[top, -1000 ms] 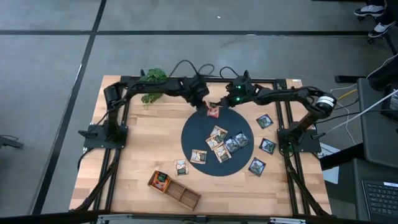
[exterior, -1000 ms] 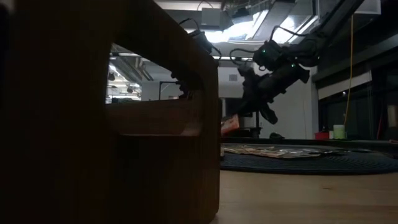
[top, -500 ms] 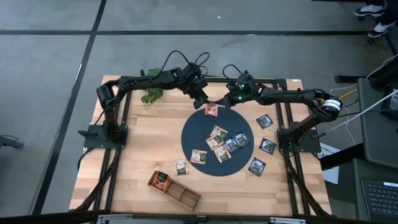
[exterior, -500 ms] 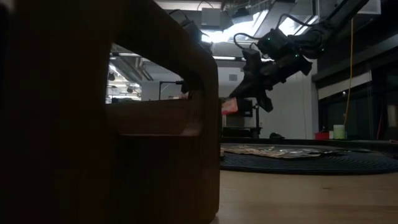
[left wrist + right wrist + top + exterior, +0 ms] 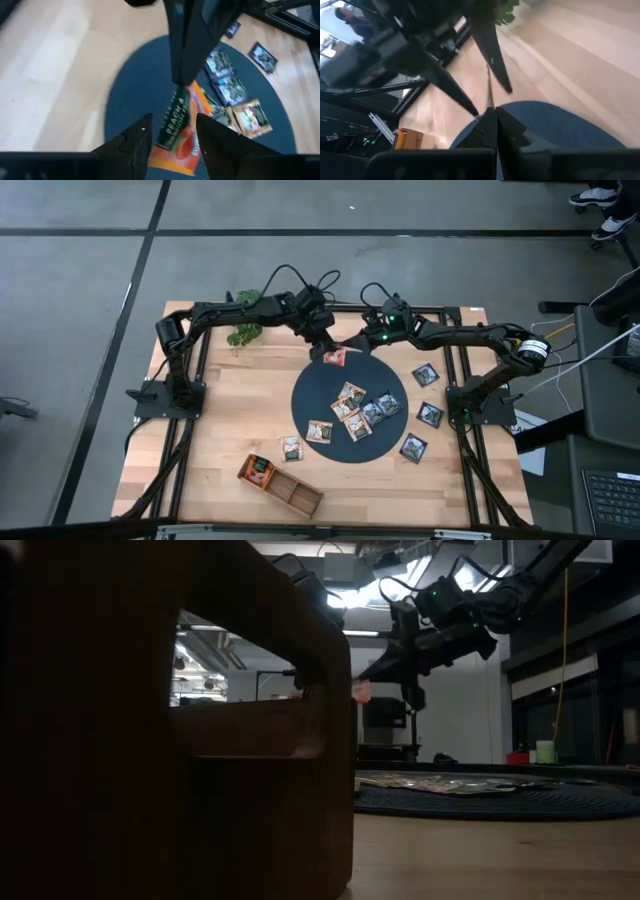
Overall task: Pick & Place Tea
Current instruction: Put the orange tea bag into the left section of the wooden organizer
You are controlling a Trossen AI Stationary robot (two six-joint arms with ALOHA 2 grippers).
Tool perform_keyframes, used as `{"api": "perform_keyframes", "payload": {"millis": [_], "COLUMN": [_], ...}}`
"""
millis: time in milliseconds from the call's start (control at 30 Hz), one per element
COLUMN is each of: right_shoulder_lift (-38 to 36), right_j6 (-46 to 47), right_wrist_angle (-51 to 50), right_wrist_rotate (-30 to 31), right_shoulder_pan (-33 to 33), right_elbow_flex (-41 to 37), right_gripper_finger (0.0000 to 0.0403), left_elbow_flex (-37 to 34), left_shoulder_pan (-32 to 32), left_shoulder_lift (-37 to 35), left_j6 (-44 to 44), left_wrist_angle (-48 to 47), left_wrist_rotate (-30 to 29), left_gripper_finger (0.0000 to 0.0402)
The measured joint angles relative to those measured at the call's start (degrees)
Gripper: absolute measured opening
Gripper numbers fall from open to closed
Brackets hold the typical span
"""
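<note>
An orange tea sachet [image 5: 335, 357] hangs in the air over the far rim of the round dark mat [image 5: 350, 430]. My right gripper [image 5: 350, 347] is shut on it. My left gripper [image 5: 322, 343] faces it from the left and is open. In the left wrist view its fingers [image 5: 172, 145] stand on either side of the sachet's lower end [image 5: 177, 135]; I see no hold there. Several more sachets [image 5: 355, 412] lie flat on the mat. In the low view the sachet [image 5: 360, 690] shows high above the mat. My right gripper pinches the orange sachet's upper end [image 5: 183, 94] between its two shut fingers [image 5: 186, 60]. They come from the table's right side, slanting down. The sachet hangs below and beyond the fingertips, tilted, lifted clear of the mat; in the right wrist view it shows edge-on [image 5: 490, 92].
Three dark sachets [image 5: 426, 375] lie on the bare wood right of the mat, and one pale sachet [image 5: 291, 448] at its near left. A narrow brown tray [image 5: 282, 486] holding one sachet stands near the front edge. A green plant [image 5: 245, 318] sits at the far left.
My right gripper has risen with the orange sachet and drifted a little toward the table's left edge; the sachet stays clear of the mat. My left arm has pulled back and up a little while its gripper stays beside the sachet.
</note>
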Motion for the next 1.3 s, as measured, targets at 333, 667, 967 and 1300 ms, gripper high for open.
{"api": "perform_keyframes", "payload": {"millis": [333, 667, 967, 1300], "right_shoulder_lift": [0.0, 0.0, 0.0, -4.3], "right_j6": [-0.1, 2.3, 10.9, 18.0], "right_wrist_angle": [0.6, 0.6, -0.3, -2.7], "right_wrist_rotate": [-1.4, -2.2, -13.4, -4.4], "right_shoulder_pan": [0.1, 0.3, 0.3, 2.4], "right_elbow_flex": [0.0, 0.0, 0.0, 0.0], "right_gripper_finger": [0.0000, 0.0009, 0.0069, 0.0105], "left_elbow_flex": [0.0, 0.0, 0.1, 0.0], "left_shoulder_pan": [0.0, 0.0, 0.1, 1.4], "left_shoulder_lift": [0.0, 0.0, -0.2, -5.6], "left_j6": [0.2, 0.0, 6.4, 21.8], "left_wrist_angle": [-0.6, -0.7, -8.3, -20.8], "left_wrist_rotate": [2.2, 2.2, 2.8, 10.2], "left_gripper_finger": [0.0053, 0.0003, 0.0003, 0.0002]}}
